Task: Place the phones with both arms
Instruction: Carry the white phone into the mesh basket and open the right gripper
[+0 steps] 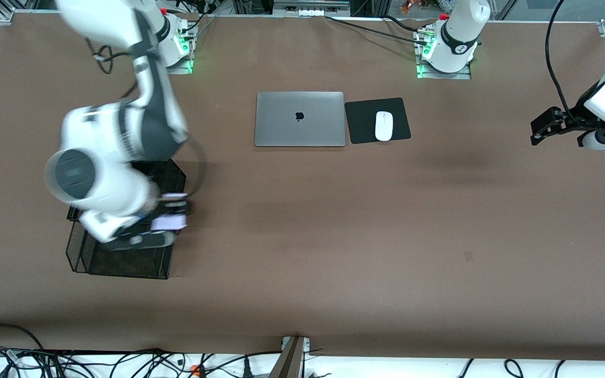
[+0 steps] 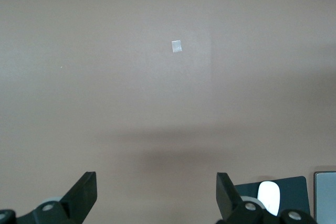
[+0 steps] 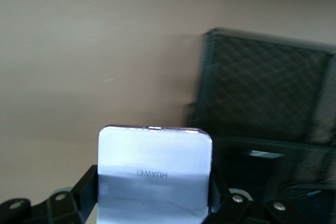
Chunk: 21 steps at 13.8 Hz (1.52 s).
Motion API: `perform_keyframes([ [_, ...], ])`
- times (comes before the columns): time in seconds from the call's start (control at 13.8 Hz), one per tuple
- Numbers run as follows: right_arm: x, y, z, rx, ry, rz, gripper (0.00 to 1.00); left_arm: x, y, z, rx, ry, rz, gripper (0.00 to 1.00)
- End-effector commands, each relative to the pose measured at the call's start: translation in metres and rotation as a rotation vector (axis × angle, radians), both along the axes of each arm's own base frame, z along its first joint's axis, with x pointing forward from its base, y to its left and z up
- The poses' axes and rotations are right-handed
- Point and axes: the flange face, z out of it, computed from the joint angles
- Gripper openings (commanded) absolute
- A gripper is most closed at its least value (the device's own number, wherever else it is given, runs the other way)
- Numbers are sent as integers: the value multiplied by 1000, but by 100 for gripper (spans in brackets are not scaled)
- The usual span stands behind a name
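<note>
My right gripper [image 1: 174,211] is shut on the small pale lavender-white phone [image 1: 169,222] and holds it over the edge of a black mesh basket [image 1: 118,265] toward the right arm's end of the table. In the right wrist view the phone [image 3: 155,156] sits between the black fingers [image 3: 89,187], with the basket [image 3: 262,87] beside it. My left gripper [image 1: 539,131] is open and empty, and it waits above the table at the left arm's end. Its wrist view shows the gripper [image 2: 156,179] over bare table. The two black phones are not to be made out.
A shut silver laptop [image 1: 300,119] lies mid-table near the bases, with a white mouse [image 1: 384,126] on a black pad [image 1: 365,122] beside it. Mouse [image 2: 269,196] and laptop [image 2: 325,198] also show in the left wrist view. A small pale mark [image 1: 468,256] is on the brown table.
</note>
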Motion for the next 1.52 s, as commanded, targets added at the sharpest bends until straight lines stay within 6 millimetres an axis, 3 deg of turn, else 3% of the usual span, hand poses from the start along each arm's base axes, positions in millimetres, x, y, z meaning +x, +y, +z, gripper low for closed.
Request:
perform_keyframes([
  [0.0, 28, -47, -4, 4, -54, 92, 0, -2, 0, 5, 27, 3, 7, 100],
  [0.29, 52, -94, -44, -20, -115, 162, 0, -3, 0, 7, 27, 0, 1, 100],
  [0.58, 63, -124, -85, -18, -134, 226, 0, -2, 0, 6, 25, 3, 7, 100],
  [0.79, 57, -132, -124, 37, -96, 240, 0, -2, -1, 7, 25, 0, 7, 100],
  [1.16, 47, -135, -157, 55, -70, 222, 0, -2, -1, 7, 25, 0, 2, 100],
  [1.23, 44, -139, -167, 57, -53, 208, 7, -2, -1, 7, 25, 0, -2, 100],
  [1.3, 42, -140, -174, 66, -45, 192, 45, -2, -1, 7, 25, 0, -2, 100],
  [1.37, 39, -142, -183, 99, -36, 167, 65, -2, -1, 7, 25, 0, -2, 100],
  [1.45, 38, -143, -185, 109, -35, 158, 95, -2, 0, 7, 25, 0, -1, 100],
])
